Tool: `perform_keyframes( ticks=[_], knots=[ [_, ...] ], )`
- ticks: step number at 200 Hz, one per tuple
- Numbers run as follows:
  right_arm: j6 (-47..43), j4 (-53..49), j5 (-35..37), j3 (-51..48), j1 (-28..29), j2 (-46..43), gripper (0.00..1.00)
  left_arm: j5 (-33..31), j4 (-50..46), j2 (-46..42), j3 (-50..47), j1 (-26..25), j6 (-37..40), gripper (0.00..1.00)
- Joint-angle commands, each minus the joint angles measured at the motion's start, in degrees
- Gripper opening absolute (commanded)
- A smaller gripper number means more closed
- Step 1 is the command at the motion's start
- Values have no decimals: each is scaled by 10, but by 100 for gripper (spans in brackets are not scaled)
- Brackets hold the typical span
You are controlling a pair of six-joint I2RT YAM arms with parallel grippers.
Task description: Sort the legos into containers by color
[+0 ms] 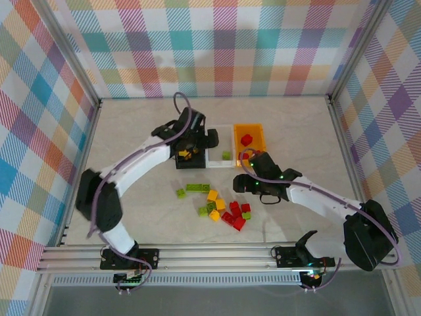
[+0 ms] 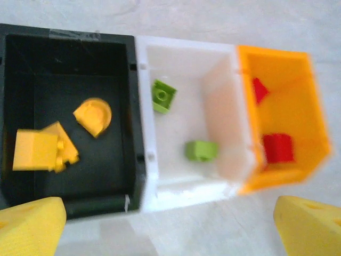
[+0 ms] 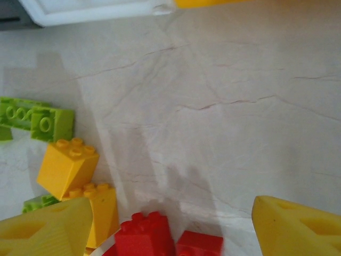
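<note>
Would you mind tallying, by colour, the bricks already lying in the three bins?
Yellow bricks in the black bin: 3 (two overlap, so this is my best reading)
Green bricks in the white bin: 2
Red bricks in the orange bin: 3
Total: 8

The left arm [image 1: 131, 168] arcs from the lower left of the overhead frame up to just above centre, with the left tool [image 1: 187, 151] pointing down. Its yellow fingers [image 2: 32, 226] are spread wide and hold nothing. The right arm [image 1: 316, 197] reaches from the lower right toward the middle, and the right tool [image 1: 245, 176] is also spread and empty.
</note>
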Motion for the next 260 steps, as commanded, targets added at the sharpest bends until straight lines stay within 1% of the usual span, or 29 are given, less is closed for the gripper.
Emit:
perform_keyframes(
  ticks=[1, 27, 41, 58, 93, 116, 134, 174, 190, 218, 243, 260],
  knots=[
    [1, 33, -29, 20, 36, 40, 79, -2, 7, -103, -81, -20, -22, 100],
    [5, 54, -32, 62, 76, 106, 79, -32, -25, -212, -184, -27, -45, 100],
    [15, 48, -11, 91, 95, 141, 79, -51, -50, -270, -233, -27, -57, 100],
    [35, 44, 13, 115, 117, 175, 80, -57, -69, -337, -285, -27, -75, 100],
    [63, 18, 46, 159, 147, 233, 79, -66, -103, -412, -342, -27, -97, 100],
    [65, -20, 67, 188, 156, 263, 77, -73, -109, -432, -356, -27, -99, 100],
    [69, -39, 79, 195, 156, 275, 72, -77, -110, -435, -364, -26, -100, 100],
    [78, -64, 115, 188, 152, 270, 51, -79, -109, -435, -370, -27, -100, 100],
    [78, -60, 116, 179, 144, 263, 48, -79, -107, -436, -370, -27, -97, 100],
    [74, -46, 108, 169, 131, 260, 44, -82, -108, -432, -370, -27, -97, 100],
    [62, -18, 102, 163, 129, 255, 36, -86, -110, -429, -368, -27, -97, 100],
    [48, -10, 102, 164, 128, 239, 32, -90, -112, -430, -370, -27, -98, 100]
  ],
)
